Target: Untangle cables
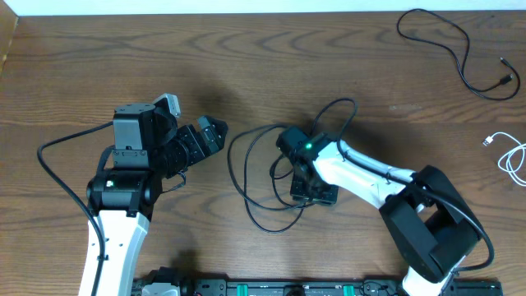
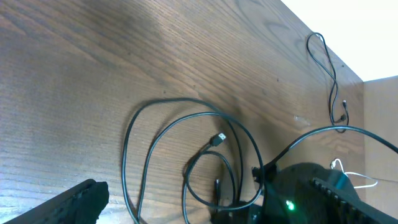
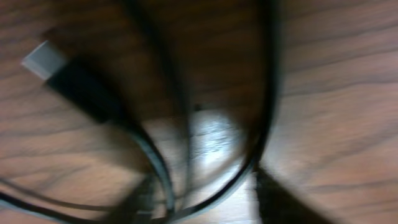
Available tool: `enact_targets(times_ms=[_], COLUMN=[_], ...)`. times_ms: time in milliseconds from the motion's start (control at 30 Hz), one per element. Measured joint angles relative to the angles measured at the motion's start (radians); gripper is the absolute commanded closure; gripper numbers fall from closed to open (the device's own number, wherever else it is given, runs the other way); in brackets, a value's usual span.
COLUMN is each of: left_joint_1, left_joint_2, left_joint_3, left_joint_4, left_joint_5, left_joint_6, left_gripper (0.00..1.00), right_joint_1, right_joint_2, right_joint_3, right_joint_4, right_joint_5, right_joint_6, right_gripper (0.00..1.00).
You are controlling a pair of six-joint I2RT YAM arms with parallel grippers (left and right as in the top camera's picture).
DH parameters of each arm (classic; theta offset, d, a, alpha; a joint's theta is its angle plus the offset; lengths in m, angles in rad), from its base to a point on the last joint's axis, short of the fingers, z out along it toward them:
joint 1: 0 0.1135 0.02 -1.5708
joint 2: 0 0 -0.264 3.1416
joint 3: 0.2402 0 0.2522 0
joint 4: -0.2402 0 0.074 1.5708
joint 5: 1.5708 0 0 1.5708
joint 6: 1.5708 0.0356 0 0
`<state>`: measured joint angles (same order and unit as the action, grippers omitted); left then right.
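Several strands of the black cable (image 3: 87, 93) lie between the right gripper's fingers, closure unclear; left gripper (image 1: 215, 134) spread.

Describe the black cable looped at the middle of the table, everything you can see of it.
The black cable is thin, flexible and rubbery-looking. It lies flat on the wooden table in several loose, overlapping loops near the centre. One end carries a USB plug with a black body and a silver metal tip, lying inside the loops. The right gripper sits low over its right-hand loops. The wrist view there is too blurred to show whether the cable is gripped.
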<state>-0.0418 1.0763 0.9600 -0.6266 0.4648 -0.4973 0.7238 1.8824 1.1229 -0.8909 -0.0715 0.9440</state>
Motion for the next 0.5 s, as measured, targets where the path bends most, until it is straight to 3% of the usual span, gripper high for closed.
enact_targets(times_ms=[33, 67, 500], left_joint_1=[0.0, 0.0, 0.0], left_joint_2=[0.0, 0.0, 0.001], left_joint_3=[0.0, 0.0, 0.0], left_joint_4=[0.0, 0.0, 0.0], left_joint_5=[0.0, 0.0, 0.0], left_joint_6=[0.0, 0.0, 0.0], left_gripper=[0.0, 0.0, 0.0], right_joint_1=[0.005, 0.006, -0.089], right_joint_2=[-0.006, -0.012, -0.034], right_joint_3=[-0.01, -0.019, -0.041], right_joint_4=[0.011, 0.015, 0.124], right_joint_5=[0.002, 0.004, -0.021], right_joint_6=[0.006, 0.014, 0.006], right_gripper=[0.98, 0.99, 0.99])
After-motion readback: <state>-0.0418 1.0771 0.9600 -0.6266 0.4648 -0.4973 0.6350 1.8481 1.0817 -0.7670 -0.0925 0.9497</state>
